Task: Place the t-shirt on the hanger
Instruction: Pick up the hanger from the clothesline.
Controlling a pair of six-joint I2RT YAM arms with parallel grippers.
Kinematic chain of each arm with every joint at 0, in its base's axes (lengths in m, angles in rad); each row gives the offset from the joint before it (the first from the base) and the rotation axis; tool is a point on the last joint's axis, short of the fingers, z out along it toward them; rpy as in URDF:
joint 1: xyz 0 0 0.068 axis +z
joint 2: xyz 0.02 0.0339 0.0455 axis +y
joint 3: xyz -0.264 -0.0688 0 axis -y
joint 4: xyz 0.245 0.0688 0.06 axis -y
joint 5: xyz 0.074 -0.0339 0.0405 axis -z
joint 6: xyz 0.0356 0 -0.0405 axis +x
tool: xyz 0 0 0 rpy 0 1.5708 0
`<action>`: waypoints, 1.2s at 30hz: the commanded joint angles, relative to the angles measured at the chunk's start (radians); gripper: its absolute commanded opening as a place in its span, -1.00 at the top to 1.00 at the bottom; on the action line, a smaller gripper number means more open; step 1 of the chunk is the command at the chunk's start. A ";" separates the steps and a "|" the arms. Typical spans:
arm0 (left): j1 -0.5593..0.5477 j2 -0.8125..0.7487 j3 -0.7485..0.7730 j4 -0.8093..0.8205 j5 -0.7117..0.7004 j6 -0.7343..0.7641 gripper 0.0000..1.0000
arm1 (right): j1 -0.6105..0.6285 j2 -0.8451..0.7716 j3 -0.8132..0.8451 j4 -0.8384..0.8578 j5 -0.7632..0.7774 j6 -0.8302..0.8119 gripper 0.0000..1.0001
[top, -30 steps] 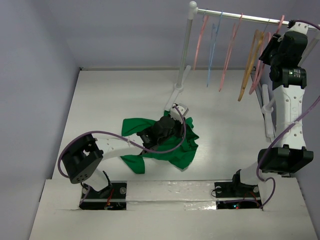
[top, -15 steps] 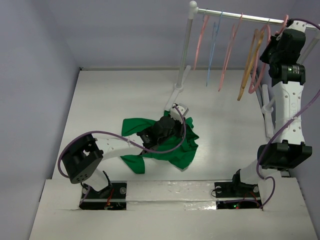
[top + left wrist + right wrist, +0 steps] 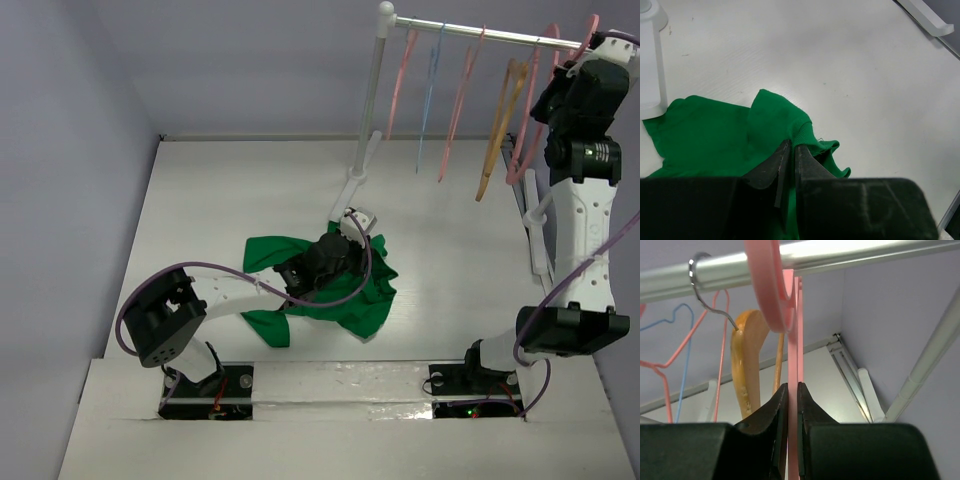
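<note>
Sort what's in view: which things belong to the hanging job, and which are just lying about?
Job: t-shirt, salmon hanger, left gripper pinching the t-shirt, right gripper clamped on the hanger.
Bystanders: wooden hanger, thin pink wire hangers, blue wire hanger.

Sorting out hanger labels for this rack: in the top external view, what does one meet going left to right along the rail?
Rack post → thin pink hanger → thin blue hanger → second thin pink hanger → wooden hanger → salmon-pink hanger, gripped by the right hand.
</note>
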 commanded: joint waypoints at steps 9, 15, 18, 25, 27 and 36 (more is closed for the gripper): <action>0.001 -0.049 -0.011 0.057 0.004 -0.005 1.00 | -0.005 -0.263 -0.323 0.149 0.014 0.062 1.00; 0.001 -0.055 -0.014 0.061 0.006 -0.007 1.00 | -0.005 -0.474 -0.601 0.108 -0.043 0.177 1.00; 0.001 -0.046 -0.013 0.061 0.000 -0.002 1.00 | 0.004 -0.559 -0.710 0.073 -0.146 0.243 1.00; 0.010 -0.022 0.006 0.054 0.007 -0.011 1.00 | 0.037 -0.812 -0.998 -0.033 -0.362 0.356 1.00; 0.044 -0.009 0.013 0.062 0.050 -0.036 1.00 | 0.047 -0.863 -1.077 -0.041 -0.439 0.381 1.00; 0.136 0.047 0.059 0.047 0.052 -0.091 1.00 | 0.081 -1.030 -1.161 -0.108 -0.743 0.413 1.00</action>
